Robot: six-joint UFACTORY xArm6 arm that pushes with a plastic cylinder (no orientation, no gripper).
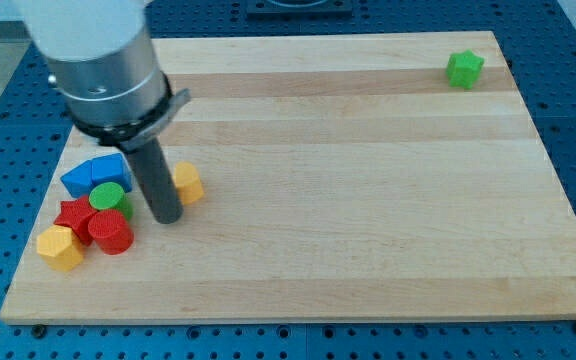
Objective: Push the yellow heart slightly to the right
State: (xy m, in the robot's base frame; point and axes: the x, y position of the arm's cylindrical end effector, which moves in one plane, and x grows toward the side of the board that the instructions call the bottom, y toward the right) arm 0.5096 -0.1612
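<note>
My tip (pixel 168 217) — a bare rod with no claw to open or clench — stands touching the yellow heart's (pixel 187 183) left side on the desk (pixel 368 200). Light, rigid and slippery, I judge — push its left flank squarely.

Even, bright overhead light fills my view; the wooden board (pixel 348 180) looks pale with a mild sheen toward the view's top. Shadows are soft and short, pooling beside my tip (pixel 168 219). The arm's grey housing (pixel 93 50) is blurred, and overall sharpness is modest.
</note>
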